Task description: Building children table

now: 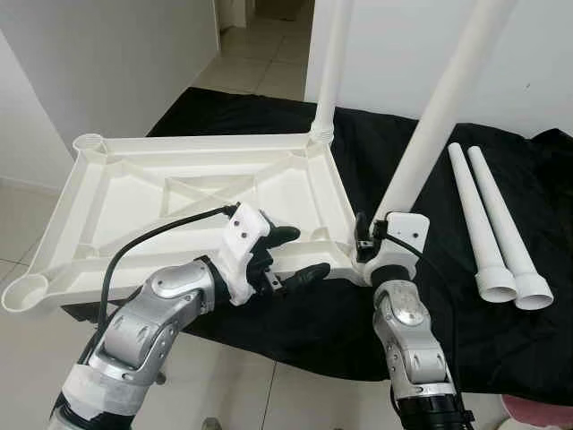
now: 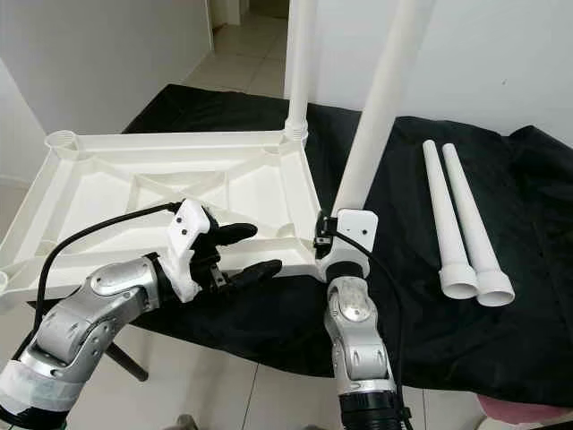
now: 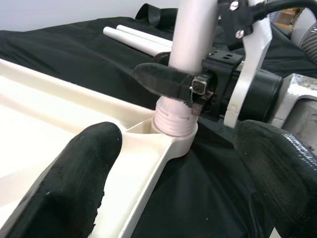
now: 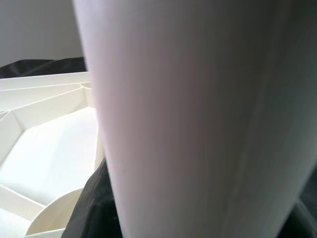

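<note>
Surface: black cloth draped over the desk, tiled floor beyond.
Tabletop: upside down, ribs showing.
Leg in work: long axis leaning off upright, foot at the near right corner socket.
Right gripper: fingers clenched on that leg just above the socket.
Left gripper: fingers released, beside the near rim, pointing toward the socket.
Spare legs: flat, close together, to the right.

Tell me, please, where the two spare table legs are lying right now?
The spare legs lie side by side on the black cloth, right of the upturned tabletop.
</note>
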You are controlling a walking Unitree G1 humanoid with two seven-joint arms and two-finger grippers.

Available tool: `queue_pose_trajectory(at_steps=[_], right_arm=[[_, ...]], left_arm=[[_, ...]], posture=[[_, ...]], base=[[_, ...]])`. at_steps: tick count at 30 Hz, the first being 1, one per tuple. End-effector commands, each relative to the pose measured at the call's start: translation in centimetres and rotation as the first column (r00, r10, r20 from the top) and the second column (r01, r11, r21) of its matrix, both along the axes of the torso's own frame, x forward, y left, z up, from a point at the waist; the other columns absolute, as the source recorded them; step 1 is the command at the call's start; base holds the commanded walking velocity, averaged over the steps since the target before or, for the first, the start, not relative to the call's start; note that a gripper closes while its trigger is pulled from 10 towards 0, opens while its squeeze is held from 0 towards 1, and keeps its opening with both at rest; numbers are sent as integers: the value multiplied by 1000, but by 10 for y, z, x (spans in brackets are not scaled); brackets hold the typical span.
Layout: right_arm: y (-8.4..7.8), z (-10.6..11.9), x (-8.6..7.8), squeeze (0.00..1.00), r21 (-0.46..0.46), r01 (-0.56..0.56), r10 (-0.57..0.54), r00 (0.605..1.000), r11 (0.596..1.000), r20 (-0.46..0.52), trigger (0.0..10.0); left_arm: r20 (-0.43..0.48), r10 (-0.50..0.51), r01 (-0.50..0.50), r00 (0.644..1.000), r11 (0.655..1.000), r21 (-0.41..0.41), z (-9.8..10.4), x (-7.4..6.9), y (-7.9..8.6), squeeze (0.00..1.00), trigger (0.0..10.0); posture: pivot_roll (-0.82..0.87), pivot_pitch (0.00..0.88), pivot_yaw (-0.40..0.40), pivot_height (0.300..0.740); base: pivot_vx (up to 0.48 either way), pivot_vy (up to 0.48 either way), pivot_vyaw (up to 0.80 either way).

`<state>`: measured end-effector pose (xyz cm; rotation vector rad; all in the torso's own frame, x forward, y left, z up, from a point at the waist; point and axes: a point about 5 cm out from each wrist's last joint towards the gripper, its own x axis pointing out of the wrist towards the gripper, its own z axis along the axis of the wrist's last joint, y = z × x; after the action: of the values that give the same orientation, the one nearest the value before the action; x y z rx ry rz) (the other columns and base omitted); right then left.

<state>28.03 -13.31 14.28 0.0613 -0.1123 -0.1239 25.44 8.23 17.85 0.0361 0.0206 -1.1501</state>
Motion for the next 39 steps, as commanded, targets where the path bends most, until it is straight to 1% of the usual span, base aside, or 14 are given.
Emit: queue_pose_trajectory(at_steps=[1, 2, 3, 7, 11, 13, 14, 19, 23, 28, 30, 32, 34, 39], right_arm=[[8, -14, -6, 43, 78, 30, -25, 997, 997, -68, 10000], [8, -11, -7, 43, 76, 24, -20, 998, 997, -52, 10000], [8, -8, -7, 1000, 85, 27, -24, 999, 996, -32, 10000], [7, 0, -8, 1000, 96, -5, 3, 1000, 995, 25, 10000], [5, 0, -8, 1000, 91, -31, 28, 999, 995, 33, 10000], [5, 0, -8, 988, 88, -43, 40, 999, 995, 36, 10000], [4, 0, -8, 8, 88, -79, 75, 996, 993, 46, 10000], [4, 1, -10, 0, 68, -189, 184, 980, 980, 76, 10000], [-5, 2, -12, 0, -37, -393, 394, 912, 919, 115, 10000], [-16, 3, -8, 0, -92, -475, 484, 868, 875, 110, 10000], [-25, 4, -2, 0, -130, -540, 552, 829, 832, 91, 10000], [-27, 4, 0, 0, -140, -557, 571, 817, 818, 84, 10000], [-31, 3, 8, 0, -156, -604, 618, 784, 782, 56, 10000], [-35, -2, 15, 0, -174, -633, 645, 764, 755, 19, 10000]], left_arm=[[13, 20, -20, 1000, 1000, -2, 2, 2, 1, 0, 10000], [15, 21, -21, 1000, 1000, 0, 2, 1, 0, 0, 10000], [19, 21, -21, 1000, 1000, 2, 2, 1, 0, 0, 10000], [33, 25, -25, 999, 1000, 7, 2, 1, 0, 0, 10000], [38, 28, -28, 999, 1000, 12, 1, 1, 1, 0, 10000], [41, 32, -32, 999, 999, 15, 1, 1, 1, 0, 10000], [44, 37, -38, 998, 999, 15, 0, 1, 2, 0, 10000], [49, 51, -51, 997, 999, 11, 0, 2, 2, 0, 10000], [54, 56, -57, 997, 998, 2, -2, 2, -1, 0, 10000], [54, 54, -55, 997, 999, 0, -2, 3, -2, 0, 10000], [57, 54, -54, 997, 999, -1, -2, 4, -2, 0, 10000], [59, 55, -55, 997, 999, -1, -2, 5, -3, 0, 10000], [65, 61, -61, 996, 998, -6, -2, 6, -3, 0, 10000], [68, 66, -65, 995, 998, -8, -1, 6, -3, 0, 10000]], posture=[[-31, 13, -5, 740], [-31, 13, -5, 740], [-31, 12, -5, 740], [-27, 11, -5, 740], [-25, 12, -5, 740], [-25, 12, -5, 740], [-25, 11, -5, 740], [-31, 10, -2, 740], [-37, 10, 4, 740], [-44, 9, 5, 740], [-44, 6, 2, 740], [-43, 4, 1, 740], [-37, 0, -4, 740], [-33, 0, -4, 740]], base=[[0, 0, 0], [0, 0, 0], [0, 0, 0], [0, 0, 0], [0, 0, 0], [0, 0, 0], [0, 0, 0], [0, 0, 0], [0, 0, 0], [0, 0, 0], [0, 0, 0], [0, 0, 0], [0, 0, 0], [0, 0, 0]])
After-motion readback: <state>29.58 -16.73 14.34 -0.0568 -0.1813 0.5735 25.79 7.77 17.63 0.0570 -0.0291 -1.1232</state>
